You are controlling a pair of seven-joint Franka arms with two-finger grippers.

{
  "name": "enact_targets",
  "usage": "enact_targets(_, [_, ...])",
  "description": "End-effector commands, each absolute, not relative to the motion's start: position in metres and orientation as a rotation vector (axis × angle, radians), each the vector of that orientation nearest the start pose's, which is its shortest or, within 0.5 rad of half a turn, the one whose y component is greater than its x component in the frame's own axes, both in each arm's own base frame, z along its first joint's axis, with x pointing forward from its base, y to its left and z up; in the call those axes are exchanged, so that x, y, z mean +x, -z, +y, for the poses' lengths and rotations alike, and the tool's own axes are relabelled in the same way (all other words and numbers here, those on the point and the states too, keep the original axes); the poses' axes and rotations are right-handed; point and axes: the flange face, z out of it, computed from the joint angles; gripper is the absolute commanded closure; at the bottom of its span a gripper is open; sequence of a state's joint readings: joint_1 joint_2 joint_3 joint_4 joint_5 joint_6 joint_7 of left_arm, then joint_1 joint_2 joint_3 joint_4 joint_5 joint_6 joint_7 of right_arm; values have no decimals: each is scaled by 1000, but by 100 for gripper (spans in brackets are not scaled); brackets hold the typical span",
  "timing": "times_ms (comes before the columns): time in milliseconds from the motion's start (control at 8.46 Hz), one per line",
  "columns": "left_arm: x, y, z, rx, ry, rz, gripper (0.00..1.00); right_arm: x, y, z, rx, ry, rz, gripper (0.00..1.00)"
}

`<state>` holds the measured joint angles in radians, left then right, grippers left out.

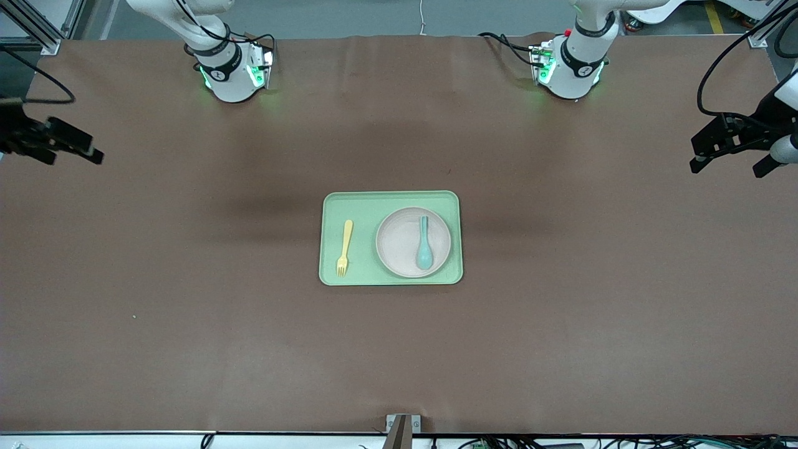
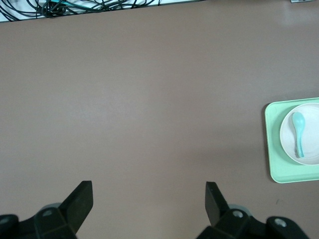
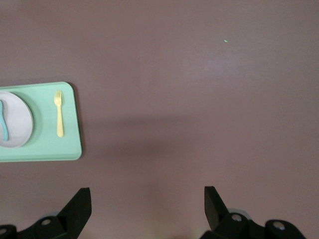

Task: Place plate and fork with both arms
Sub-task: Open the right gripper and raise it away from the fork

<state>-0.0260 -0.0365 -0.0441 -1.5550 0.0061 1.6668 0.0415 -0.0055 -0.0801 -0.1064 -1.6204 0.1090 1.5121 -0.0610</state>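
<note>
The left gripper [image 1: 729,156] hangs with its fingers spread and empty over the bare table [image 1: 187,312] at the left arm's end, well apart from the tray [image 1: 391,199]; its wrist view shows the two fingertips [image 2: 82,196] wide apart with nothing between them. The right gripper [image 1: 68,146] hangs over the right arm's end of the table, equally well away from the tray, and its own wrist view shows it released and holding nothing as well. Both arms are wide of the work, the left still, the right moving. The light green tray lies at the middle of the table. On it, toward the left arm's end, rests the plate [image 1: 399,246], with a teal spoon [image 1: 424,244] lying in it (not one of the task's things). The fork [image 1: 344,247] lies flat on the tray beside the plate, toward the right arm's end, tines pointing to the front camera, not touching the plate. Judging by this layout, the task looks either finished or not begun, and the pictures alone cannot settle which. Should a pick be next, each arm must travel inward: the right to the thin fork, the left to the plate's rim.
</note>
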Motion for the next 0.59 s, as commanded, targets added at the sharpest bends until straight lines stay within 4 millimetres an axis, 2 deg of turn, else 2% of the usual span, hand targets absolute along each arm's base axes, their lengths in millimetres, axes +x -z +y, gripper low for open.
enact_targets(0, [551,-669,-39,-3129,229,173,1,521,-660,-41,-3057,41,6,0])
enact_targets(118, [551,-670,-39,-3128,231,173,1,536,-667,-31,-3190,53,-57,0])
enact_targets(236, [550,-672,-39,-3129,236,171,1,540,-670,-19,-3209,66,-79,0])
enact_targets(355, [550,-672,-35,-3129,236,164,1,540,-667,-19,-3167,56,-65,0])
enact_targets(473, [549,-673,-34,-3129,238,159,1,538,-655,-27,-3147,7,-40,0])
